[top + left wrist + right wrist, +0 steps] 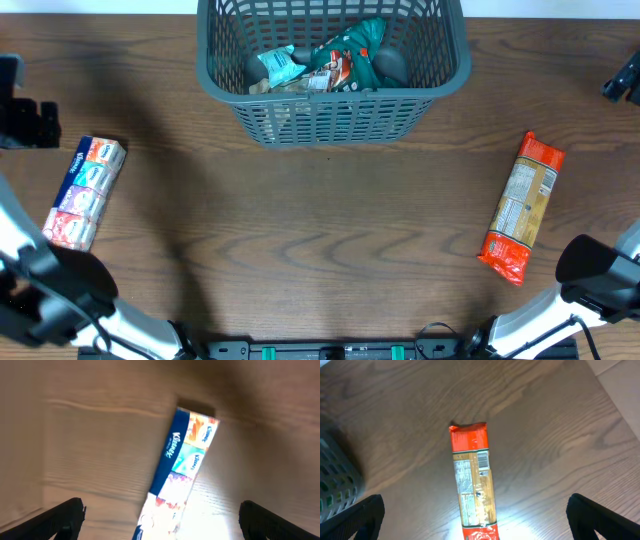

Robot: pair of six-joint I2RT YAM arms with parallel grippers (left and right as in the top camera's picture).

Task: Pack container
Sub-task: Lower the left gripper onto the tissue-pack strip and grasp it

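The dark grey lattice container (410, 95) stands at the back centre and holds several packets, one teal. Its corner shows in the right wrist view (335, 477). A blue Kleenex tissue pack (84, 191) lies at the left; in the left wrist view (182, 465) it lies between my open left gripper (160, 522) fingers, below them. An orange-red pasta packet (522, 206) lies at the right; in the right wrist view (472, 480) it lies between my open right gripper (480, 520) fingers, which hover above it. Both grippers are empty.
The brown wooden table (320, 240) spreads between the two packets. The arm bases sit at the front edge. A pale floor strip shows beyond the table edge (620, 380) in the right wrist view.
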